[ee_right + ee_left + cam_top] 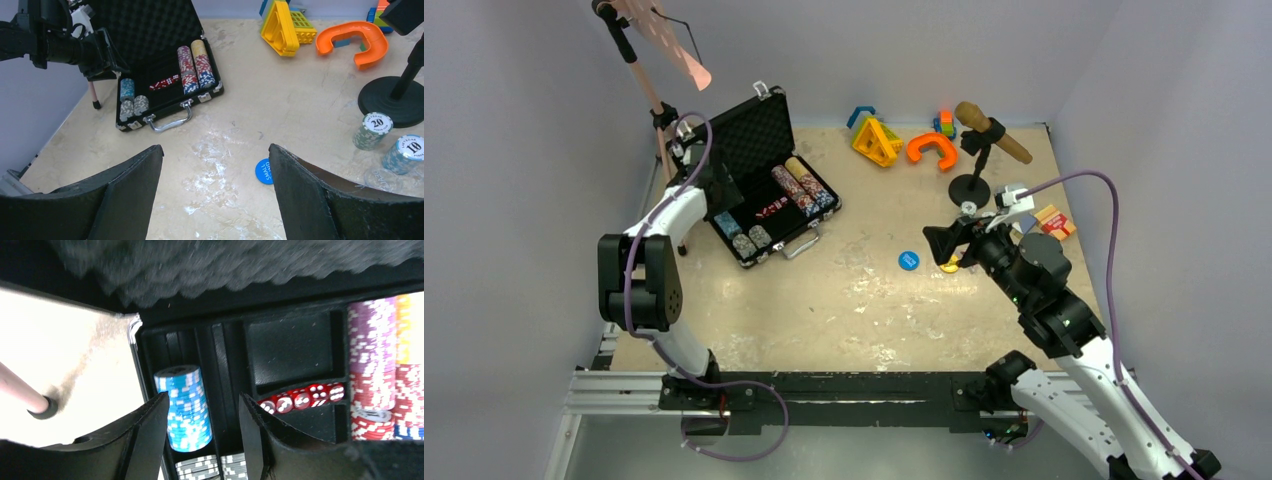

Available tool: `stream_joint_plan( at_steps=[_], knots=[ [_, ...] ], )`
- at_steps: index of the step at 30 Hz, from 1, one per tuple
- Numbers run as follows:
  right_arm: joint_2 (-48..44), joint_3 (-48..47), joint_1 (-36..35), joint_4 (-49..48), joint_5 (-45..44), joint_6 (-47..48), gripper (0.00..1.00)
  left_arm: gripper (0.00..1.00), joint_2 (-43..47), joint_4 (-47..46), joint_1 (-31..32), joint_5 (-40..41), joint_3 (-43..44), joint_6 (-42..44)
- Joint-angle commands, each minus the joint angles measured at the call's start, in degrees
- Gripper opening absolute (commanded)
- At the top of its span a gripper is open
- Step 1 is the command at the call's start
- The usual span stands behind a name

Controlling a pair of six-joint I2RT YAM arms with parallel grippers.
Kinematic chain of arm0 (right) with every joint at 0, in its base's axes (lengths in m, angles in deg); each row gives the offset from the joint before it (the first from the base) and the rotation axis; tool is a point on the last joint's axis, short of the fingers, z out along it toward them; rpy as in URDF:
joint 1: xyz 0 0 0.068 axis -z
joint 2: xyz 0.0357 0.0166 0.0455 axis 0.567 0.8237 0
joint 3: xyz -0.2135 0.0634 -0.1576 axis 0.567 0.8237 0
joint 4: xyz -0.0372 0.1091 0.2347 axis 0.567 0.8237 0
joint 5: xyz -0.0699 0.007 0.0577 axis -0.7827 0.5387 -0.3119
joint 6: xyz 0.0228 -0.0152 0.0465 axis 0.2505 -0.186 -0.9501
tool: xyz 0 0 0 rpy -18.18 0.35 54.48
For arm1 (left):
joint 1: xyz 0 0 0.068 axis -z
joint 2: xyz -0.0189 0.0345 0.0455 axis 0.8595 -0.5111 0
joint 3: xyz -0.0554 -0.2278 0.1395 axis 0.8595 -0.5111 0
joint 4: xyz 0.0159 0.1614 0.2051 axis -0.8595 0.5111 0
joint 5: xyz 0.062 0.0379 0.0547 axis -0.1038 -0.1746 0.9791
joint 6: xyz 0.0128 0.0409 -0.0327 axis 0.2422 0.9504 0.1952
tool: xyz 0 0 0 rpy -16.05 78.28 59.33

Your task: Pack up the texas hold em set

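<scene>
The black briefcase lies open at the back left, lid up, with chip stacks and red dice in its tray. My left gripper is open over the case's left end. In its wrist view the left gripper straddles a blue chip stack without touching it. Grey chips lie below. My right gripper is open and empty above the table; in the right wrist view the gripper shows a blue disc beside one finger. Two chip stacks stand to its right. A card deck lies far right.
A brown microphone on a black stand stands behind my right gripper. Yellow and orange toy shapes lie at the back. A pink pole stand rises by the case's left side. Walls close in on three sides.
</scene>
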Motion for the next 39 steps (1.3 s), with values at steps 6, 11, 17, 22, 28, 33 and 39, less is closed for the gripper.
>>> stream_joint_plan(
  at_steps=[6,11,17,22,28,33,39],
  knots=[
    [-0.66,-0.14,0.07,0.40,-1.35,-0.77,0.81,0.45,-6.01,2.96,-3.41,-4.11,10.25,4.27],
    [-1.07,-0.13,0.11,0.59,-1.89,-1.22,0.81,0.41,-8.35,4.99,-4.69,-6.13,12.62,3.79],
    [-1.21,0.23,0.07,-0.01,-1.65,-2.08,0.81,0.38,-8.04,5.45,-4.90,-5.40,12.42,3.27],
    [-1.33,0.44,0.12,-0.01,-1.65,-2.50,0.81,0.33,-6.54,4.57,-4.58,-6.35,9.44,2.26],
    [-2.71,1.09,0.09,-0.14,-1.89,-2.95,0.81,0.32,-2.63,3.05,-2.47,-5.79,4.09,-0.36],
    [-2.96,3.22,0.07,-3.30,-2.17,-3.07,0.81,0.38,3.75,2.06,0.45,-5.22,-0.63,-1.24],
    [4.27,2.94,0.07,-10.53,2.93,-2.05,0.81,0.50,14.32,2.70,1.31,-7.76,-5.57,-0.80]
  ],
)
